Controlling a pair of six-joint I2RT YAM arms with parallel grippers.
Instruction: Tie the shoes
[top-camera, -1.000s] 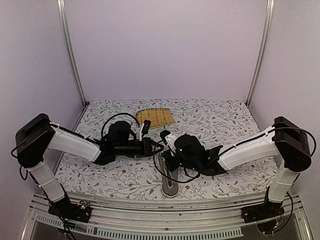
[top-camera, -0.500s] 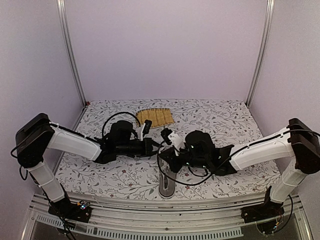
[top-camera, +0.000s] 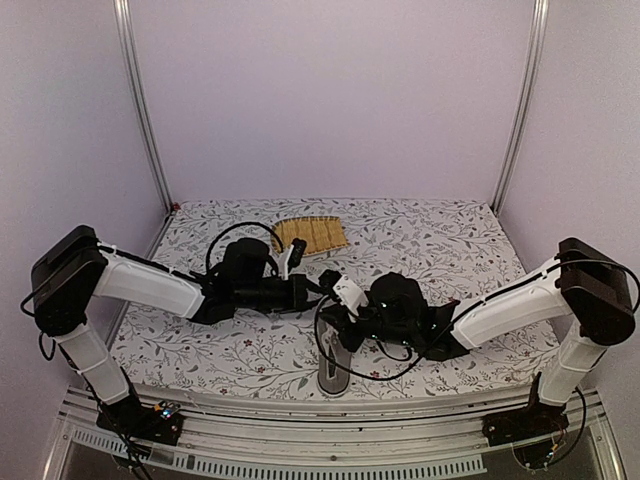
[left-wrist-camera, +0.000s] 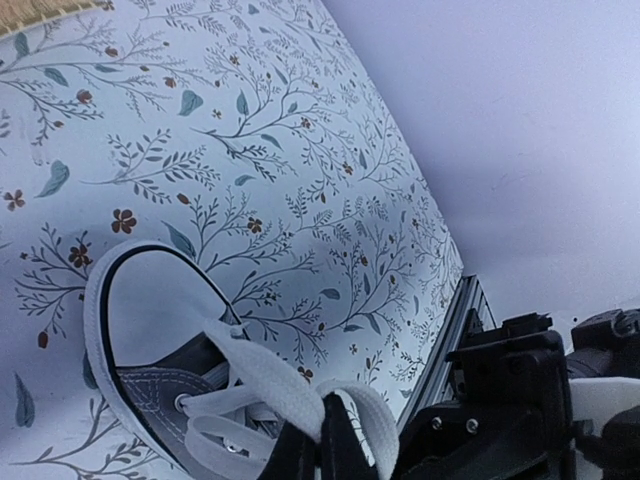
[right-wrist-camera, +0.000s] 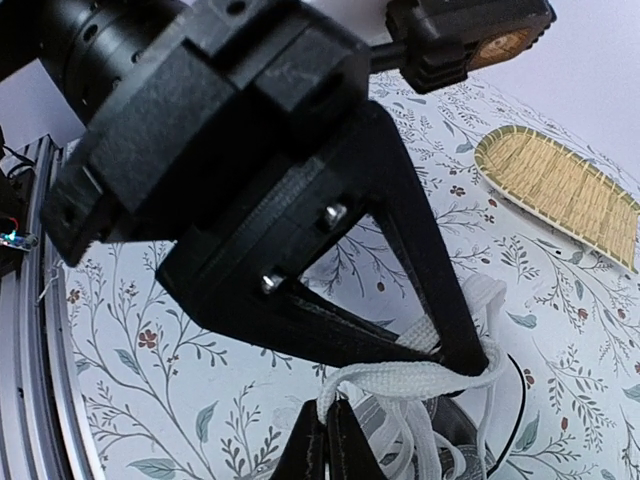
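knot in the making, bow not yet formed

the job looked part done at best. both claws met just above the sneaker (top-camera: 334, 374), close together, each pinched tight on a strand of the white laces (left-wrist-camera: 268, 388). in the left wrist view the left claw (left-wrist-camera: 320, 445) had its fingers pressed together with a flat loop of lace wrapped round them. in the right wrist view the right claw (right-wrist-camera: 325, 440) was likewise narrow, its tips nipping a strand where the laces (right-wrist-camera: 420, 384) bunched up against the tip of the left claw (right-wrist-camera: 468, 352). no finished bow showed in any view. the strands looked loose and tangled rather than drawn down, so my reading was that crossing or looping was under way, while tightening and the bow itself were left to do. whether a first overhand knot sat underneath i could not tell.

the sneaker stood at the near edge of the floral counter (top-camera: 450, 240), between the two arms, sole down. it was a small grey canvas low-top with a white toe cap, white sole and metal eyelets, laced through its lower holes. the woven mat (top-camera: 312, 234) lay well apart at the far side.
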